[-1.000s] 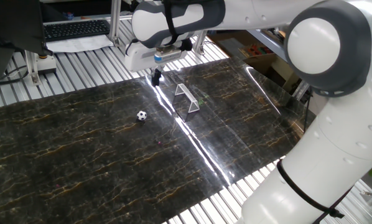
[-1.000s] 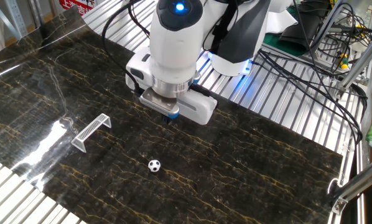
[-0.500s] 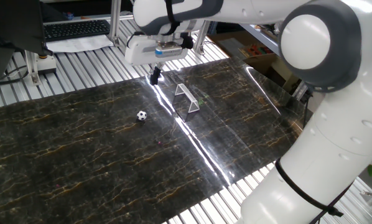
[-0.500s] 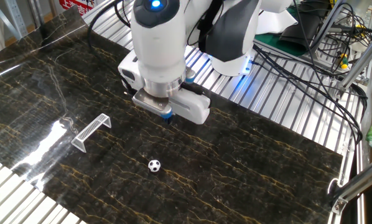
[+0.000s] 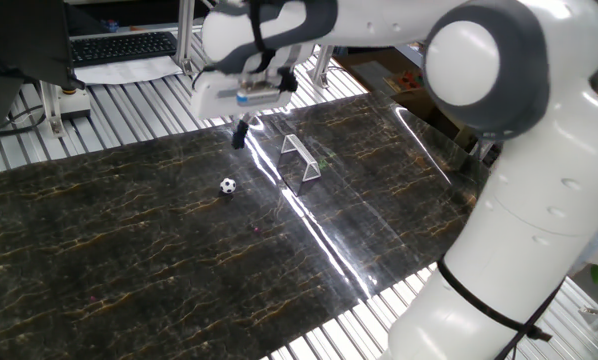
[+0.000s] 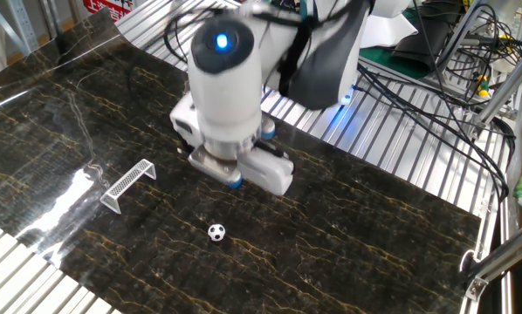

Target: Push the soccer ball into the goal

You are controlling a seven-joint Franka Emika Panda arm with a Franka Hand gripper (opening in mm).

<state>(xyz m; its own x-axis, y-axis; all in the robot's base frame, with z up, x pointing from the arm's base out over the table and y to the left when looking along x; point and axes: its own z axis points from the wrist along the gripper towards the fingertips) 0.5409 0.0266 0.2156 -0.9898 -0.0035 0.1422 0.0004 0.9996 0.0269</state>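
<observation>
Out on the dark marbled table (image 5: 129, 260), nothing has been scored yet: the soccer ball (image 5: 227, 185) sits untouched in open play, and the whole push is left to do. It lies on the bare surface well apart from the goal (image 5: 300, 157), and from the other fixed view the soccer ball (image 6: 216, 232) sits off to one side of the goal (image 6: 127, 184), clear table between them. The gripper (image 5: 240, 132) hangs above the table near the far edge, between ball and goal but beyond both, touching neither. Its fingertips look drawn close together, a narrow dark tip with nothing in it, though motion blur makes it hard to call for certain. In the other view the gripper (image 6: 236, 180) is plainly visible below the white wrist. The ball is a tiny white sphere with black patches, dwarfed by the gripper head. The goal is a slim silver-grey frame with slanted side braces, standing upright. Judging from here, the arm needs to get behind the ball on the side away from the goal.
</observation>
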